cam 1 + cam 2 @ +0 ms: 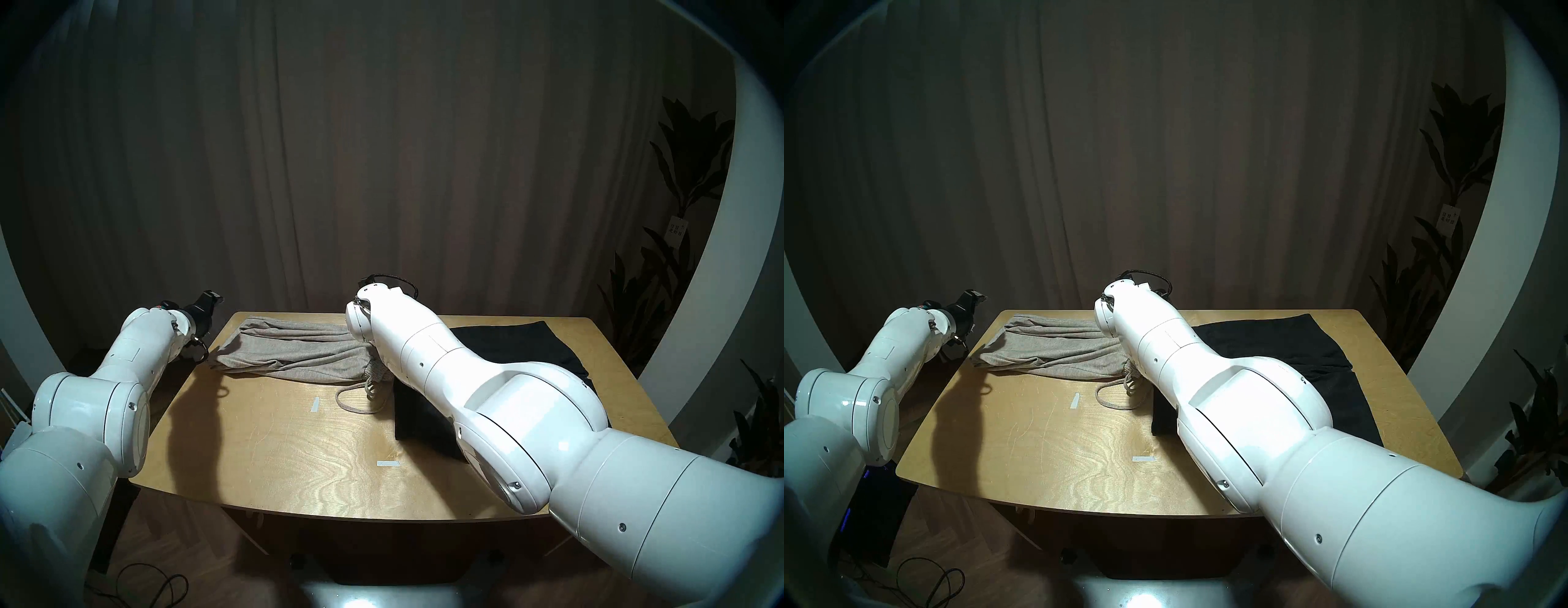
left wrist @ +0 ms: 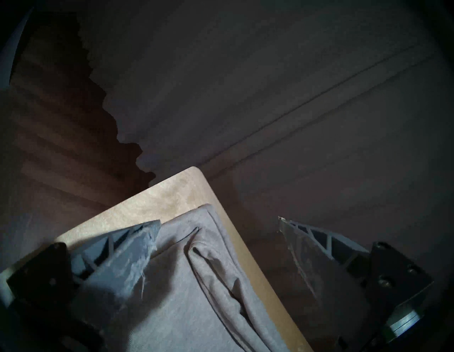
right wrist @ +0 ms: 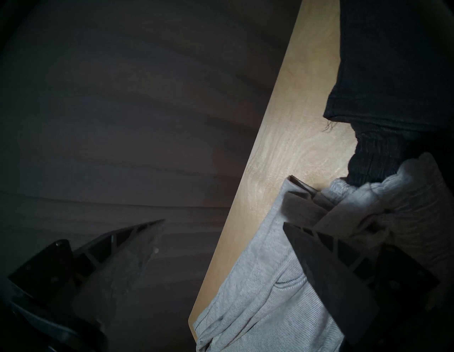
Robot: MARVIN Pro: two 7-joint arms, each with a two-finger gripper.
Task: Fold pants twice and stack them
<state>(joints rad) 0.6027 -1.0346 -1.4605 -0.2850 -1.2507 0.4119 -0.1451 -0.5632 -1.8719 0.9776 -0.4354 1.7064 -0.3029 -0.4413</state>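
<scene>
1. The left gripper [image 2: 218, 226] stood with its jaws spread wide and held nothing. It hung off the table's left edge, beside the far-left end of the grey pants [image 1: 297, 352]. In its wrist view one finger lay over the grey cloth and the other in front of the curtain, neither pinching fabric.

2. The right gripper [image 3: 226, 199] was also fully spread and empty. It was hidden behind its own arm in the head views. Its wrist view showed one finger over the grey waistband and the other out past the table's far edge.

3. The grey pants lay along the back left of the table [image 1: 275, 446] as a long, rumpled band, layers doubled lengthwise. Their gathered waistband pointed toward the middle, and the pale drawstring [image 1: 356, 403] looped loose onto the wood in front.

4. The black pants [image 1: 530, 344] lay on the right half of the table, largely under the right arm. They looked flat and layered. The two waistbands met near the middle, touching or slightly overlapping; which lay on top I could not tell.

5. My judgement of progress: the grey pair seemed to have its first fold done, untidily, with the second still owed. How many folds the black pair had could not be read. Nothing was stacked, so at least one fold and the stacking remained.

6. No containers were in view. Only two small pale tape marks [image 1: 388, 463] sat on the bare wood.
</scene>
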